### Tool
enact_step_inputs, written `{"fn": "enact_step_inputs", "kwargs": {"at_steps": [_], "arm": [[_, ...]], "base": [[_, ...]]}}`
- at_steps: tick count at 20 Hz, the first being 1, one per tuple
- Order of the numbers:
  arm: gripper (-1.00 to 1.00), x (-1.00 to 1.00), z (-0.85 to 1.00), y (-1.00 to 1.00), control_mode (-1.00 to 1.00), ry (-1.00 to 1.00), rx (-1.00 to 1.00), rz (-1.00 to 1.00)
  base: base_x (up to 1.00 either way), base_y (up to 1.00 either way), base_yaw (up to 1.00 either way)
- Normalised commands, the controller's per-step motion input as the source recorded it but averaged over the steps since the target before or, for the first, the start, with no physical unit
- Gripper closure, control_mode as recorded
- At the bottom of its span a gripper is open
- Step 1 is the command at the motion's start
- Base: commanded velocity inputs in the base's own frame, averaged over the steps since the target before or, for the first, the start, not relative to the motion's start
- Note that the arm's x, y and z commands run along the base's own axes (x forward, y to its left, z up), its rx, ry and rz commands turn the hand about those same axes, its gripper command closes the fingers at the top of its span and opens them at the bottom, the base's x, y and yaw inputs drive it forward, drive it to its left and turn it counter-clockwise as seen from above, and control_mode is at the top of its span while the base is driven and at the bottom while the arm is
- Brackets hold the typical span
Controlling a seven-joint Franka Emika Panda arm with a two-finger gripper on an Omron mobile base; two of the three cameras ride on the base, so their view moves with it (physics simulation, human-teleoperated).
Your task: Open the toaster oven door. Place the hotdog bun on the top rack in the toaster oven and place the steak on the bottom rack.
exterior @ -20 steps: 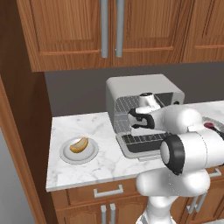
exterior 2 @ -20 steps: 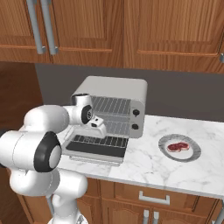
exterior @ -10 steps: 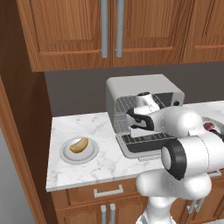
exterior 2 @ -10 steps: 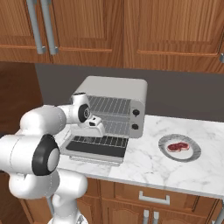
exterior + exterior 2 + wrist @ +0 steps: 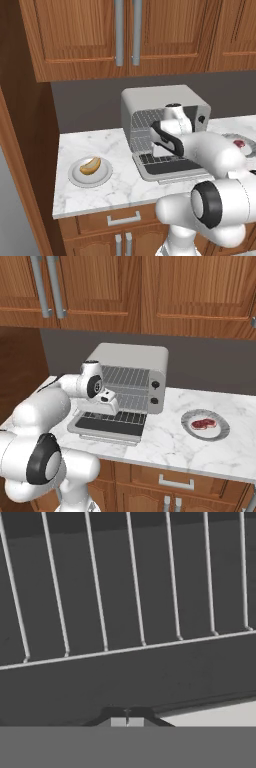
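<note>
The boxy light grey metal toaster oven [image 5: 131, 376] is seen at the back of the white marble counter [image 5: 100, 192], with its dark glass, grey-framed door [image 5: 107, 426] folded down flat toward the counter's front edge. The two-finger gripper [image 5: 112, 405] is held just above the door, in front of the oven mouth, and its jaws are pressed together on nothing; a second ago they were still slightly parted. Since then the hand has been drawn a little toward the oven's right side. Thin silver wire racks [image 5: 130, 607] are seen close ahead. The golden-tan hotdog bun [image 5: 90, 165] lies on a round grey plate [image 5: 80, 178] near the counter's left edge, and the red raw steak [image 5: 202, 424] on another grey plate [image 5: 222, 430] toward the right end, both unmoved.
</note>
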Motion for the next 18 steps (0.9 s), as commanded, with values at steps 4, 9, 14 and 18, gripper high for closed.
{"fn": "enact_step_inputs", "kwargs": {"at_steps": [4,9,14,18], "arm": [[1.0,-0.21,0.15,0.0,-1.0,-0.03,0.0,0.0],[-1.0,-0.12,0.13,0.0,-1.0,0.0,0.0,0.0],[-1.0,-0.11,0.15,-0.1,-1.0,0.0,0.0,0.0],[-1.0,-0.14,0.16,-0.12,-1.0,0.0,0.0,0.0]], "base": [[0.0,0.0,0.0],[0.0,0.0,0.0],[0.0,0.0,0.0],[0.0,0.0,0.0]]}}
